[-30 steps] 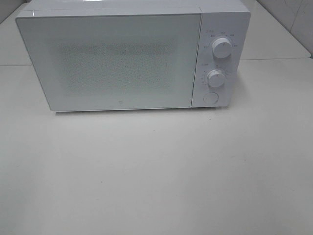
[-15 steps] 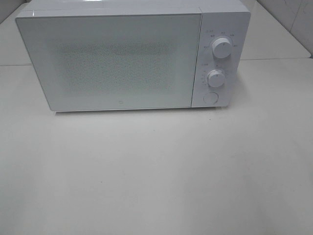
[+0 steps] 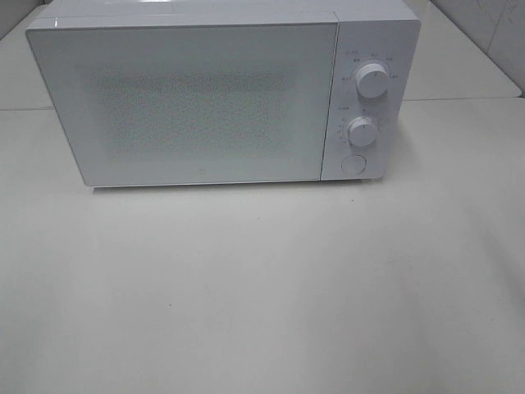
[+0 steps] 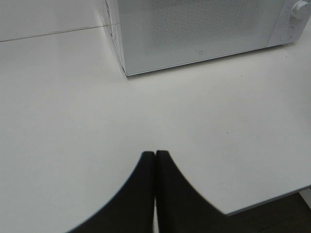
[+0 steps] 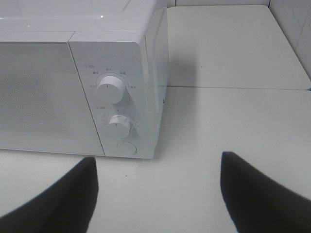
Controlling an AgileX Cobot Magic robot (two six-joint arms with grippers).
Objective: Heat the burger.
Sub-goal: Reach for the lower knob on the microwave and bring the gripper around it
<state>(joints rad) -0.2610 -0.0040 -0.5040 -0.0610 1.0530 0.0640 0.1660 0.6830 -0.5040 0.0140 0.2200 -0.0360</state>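
The left gripper (image 4: 155,154) is pinched together, empty; the right gripper (image 5: 158,158) gapes wide, empty. Beyond both sets of fingertips, the microwave (image 3: 197,98) has its speckled door closed, hiding the inside.

A: Site type?
B: Kitchen-style test station.
A: Evidence?
B: White microwave (image 3: 205,98) with two dials (image 3: 373,82), standing on a plain white desk (image 3: 262,287); tiled wall (image 3: 500,41) beside it.
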